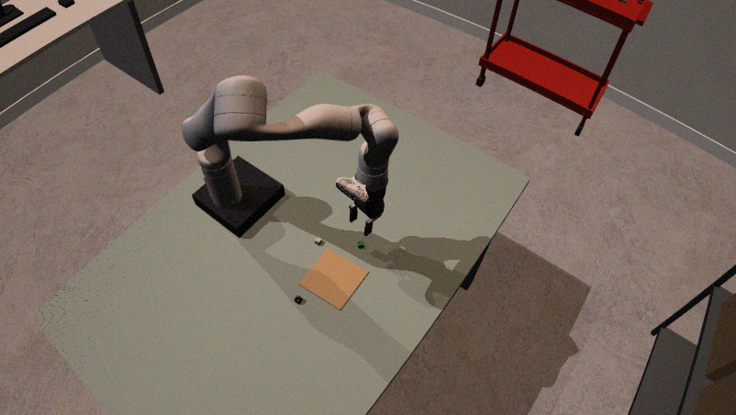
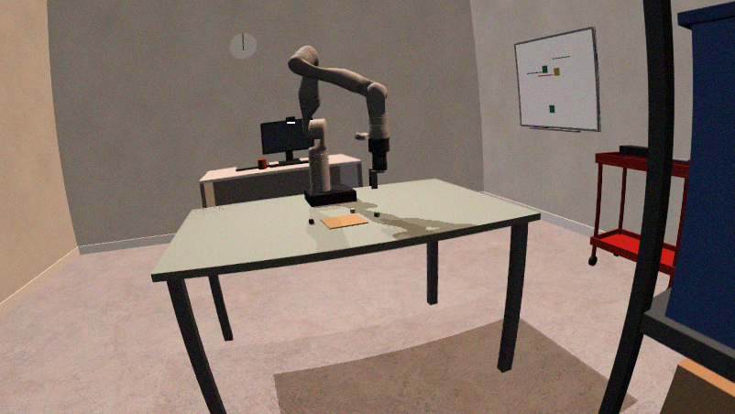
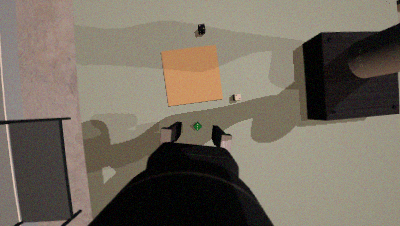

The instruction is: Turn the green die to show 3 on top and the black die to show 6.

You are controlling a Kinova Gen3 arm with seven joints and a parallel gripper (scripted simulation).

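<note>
The orange mat (image 1: 335, 278) (image 2: 344, 222) (image 3: 191, 75) lies flat on the table. The green die (image 1: 361, 244) (image 2: 377, 213) (image 3: 197, 126) lies on the table off the mat; its pips are too small to read surely. The black die (image 1: 298, 299) (image 2: 311, 221) (image 3: 201, 29) lies on the table beyond the mat's opposite side. The white die (image 1: 318, 241) (image 2: 352, 211) (image 3: 237, 97) lies on the table near a mat corner, on the robot base's side. My gripper (image 1: 361, 220) (image 3: 196, 130) is open and empty, high above the table; in the wrist view the green die appears between its fingertips.
The black robot base (image 1: 257, 206) (image 2: 330, 196) (image 3: 314, 75) stands on the table (image 1: 170, 319) (image 2: 231, 241), beyond the white die. A red cart (image 1: 546, 74) and a desk (image 1: 61, 30) stand away from the table. Arm shadows fall over the green die and part of the mat.
</note>
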